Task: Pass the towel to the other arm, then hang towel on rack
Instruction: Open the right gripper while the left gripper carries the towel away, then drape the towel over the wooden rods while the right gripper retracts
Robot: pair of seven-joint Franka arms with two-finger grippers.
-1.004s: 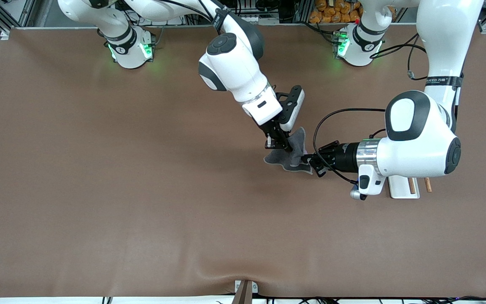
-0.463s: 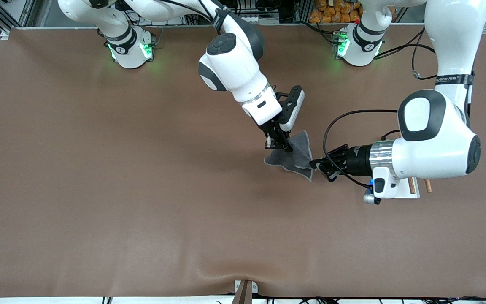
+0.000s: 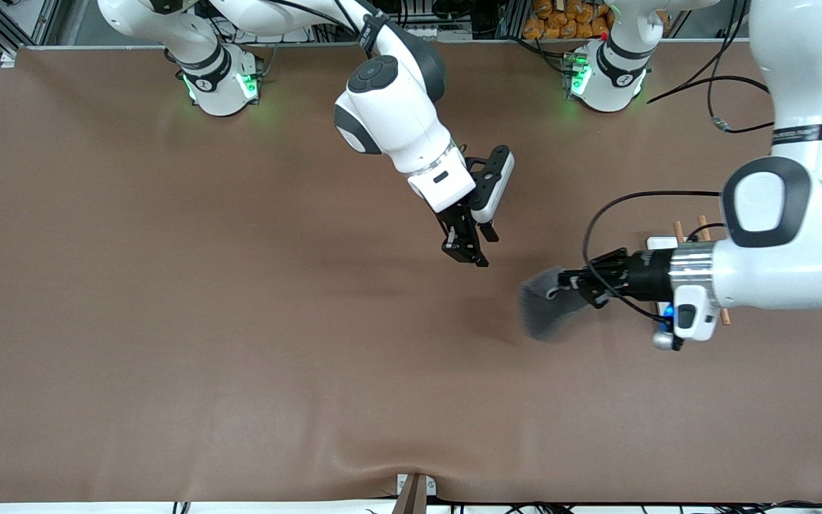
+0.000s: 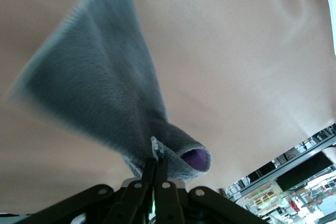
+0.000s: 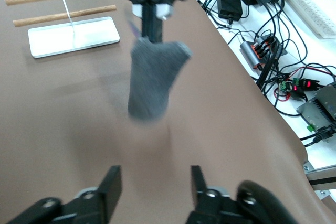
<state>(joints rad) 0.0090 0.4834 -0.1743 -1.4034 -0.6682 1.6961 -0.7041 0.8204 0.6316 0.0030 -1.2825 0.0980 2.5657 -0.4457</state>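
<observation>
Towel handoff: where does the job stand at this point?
The pass looks done: the right hand is open and empty over the table, and the towel hangs from the shut left hand alone. The left hand holds it in the air beside the rack. Left to do: drape the towel over the rack's two wooden rods, which are bare.

Brown table mat (image 3: 168, 285) (wrinkled at its near edge), cables (image 5: 252, 30) alongside.
</observation>
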